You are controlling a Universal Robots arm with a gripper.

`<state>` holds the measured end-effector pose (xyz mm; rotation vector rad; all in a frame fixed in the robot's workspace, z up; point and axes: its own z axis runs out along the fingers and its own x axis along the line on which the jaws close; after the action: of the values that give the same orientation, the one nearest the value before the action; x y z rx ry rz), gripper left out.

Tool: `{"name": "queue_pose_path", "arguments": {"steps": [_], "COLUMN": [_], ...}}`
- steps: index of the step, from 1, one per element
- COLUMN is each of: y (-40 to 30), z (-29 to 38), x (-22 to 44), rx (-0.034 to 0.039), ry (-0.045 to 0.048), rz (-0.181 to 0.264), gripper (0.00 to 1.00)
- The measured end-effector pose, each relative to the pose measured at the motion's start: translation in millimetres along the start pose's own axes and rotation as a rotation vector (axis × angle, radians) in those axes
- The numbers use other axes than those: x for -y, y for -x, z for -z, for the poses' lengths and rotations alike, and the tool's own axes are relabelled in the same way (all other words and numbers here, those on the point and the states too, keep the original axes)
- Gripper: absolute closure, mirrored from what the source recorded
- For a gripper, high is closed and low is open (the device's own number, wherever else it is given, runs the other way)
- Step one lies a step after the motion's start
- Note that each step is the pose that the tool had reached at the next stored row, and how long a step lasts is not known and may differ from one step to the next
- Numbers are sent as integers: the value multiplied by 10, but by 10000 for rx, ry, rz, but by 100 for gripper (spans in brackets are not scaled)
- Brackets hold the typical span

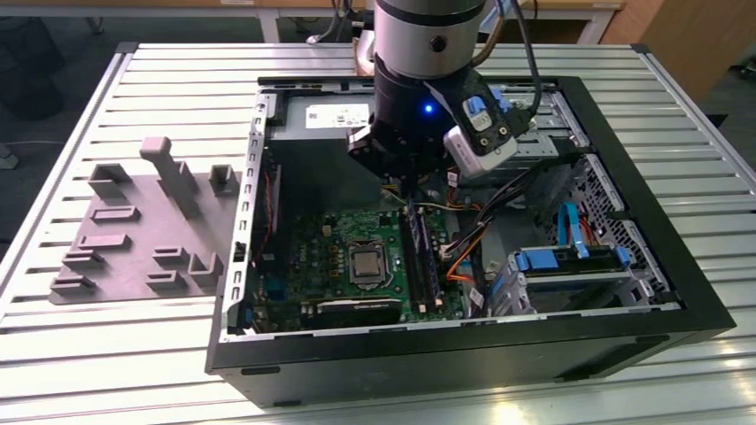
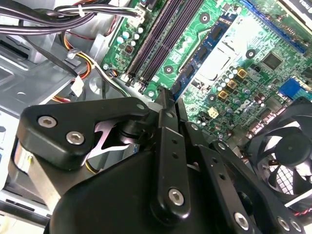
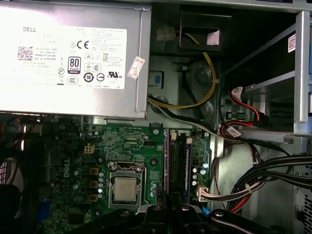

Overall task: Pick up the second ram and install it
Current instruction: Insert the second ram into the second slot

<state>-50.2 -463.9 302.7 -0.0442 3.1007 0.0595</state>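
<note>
Silver-grey arm (image 1: 428,31) with a black wrist, a small blue light glowing, black cables trailing. The tool (image 2: 165,141) shows matte black linkages studded with silver screws.

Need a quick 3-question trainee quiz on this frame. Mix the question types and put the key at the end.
1. True or false: the gripper is inside the open computer case, above the green motherboard.
2. In the first wrist view, what sits right beside the memory slots?
A. the CPU socket
B. a screwdriver
C. a coffee mug
3. In the exterior view, on which side of the case does the grey tray lie on the table?

Key
1. True
2. A
3. The exterior view's left
</note>
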Motion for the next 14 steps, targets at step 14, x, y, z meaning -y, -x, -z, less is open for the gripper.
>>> {"name": "queue_pose_path", "arguments": {"steps": [14], "y": [0], "z": [-15], "x": [1], "rx": [0], "ry": [0], "rz": [0], "gripper": [86]}}
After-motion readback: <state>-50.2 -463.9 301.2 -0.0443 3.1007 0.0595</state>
